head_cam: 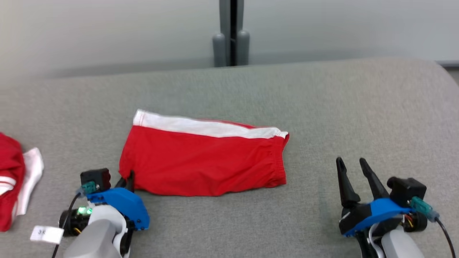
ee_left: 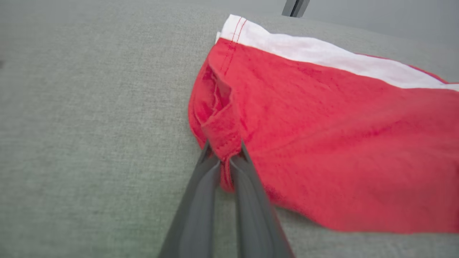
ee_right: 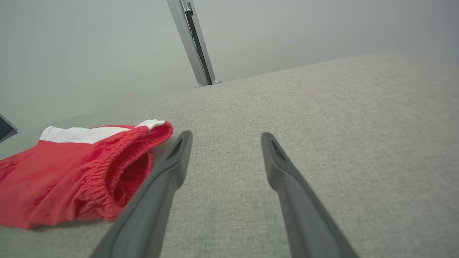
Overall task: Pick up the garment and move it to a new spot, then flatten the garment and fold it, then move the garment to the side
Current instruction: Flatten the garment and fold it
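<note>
The garment (head_cam: 204, 161) is a pair of red shorts with a white side stripe, folded flat on the grey fabric surface (head_cam: 322, 100). My left gripper (head_cam: 128, 181) sits at its near left corner. In the left wrist view that gripper (ee_left: 226, 154) is shut on a pinch of the red hem of the garment (ee_left: 340, 143). My right gripper (head_cam: 352, 165) stands open to the right of the shorts, apart from them. In the right wrist view its fingers (ee_right: 179, 150) frame bare cloth, with the elastic waistband of the garment (ee_right: 89, 172) to their left.
Another red and white piece of clothing (head_cam: 16, 179) lies bunched at the left edge. A grey post (head_cam: 231, 32) rises behind the surface's far edge. A white tag (head_cam: 46, 234) hangs by my left forearm.
</note>
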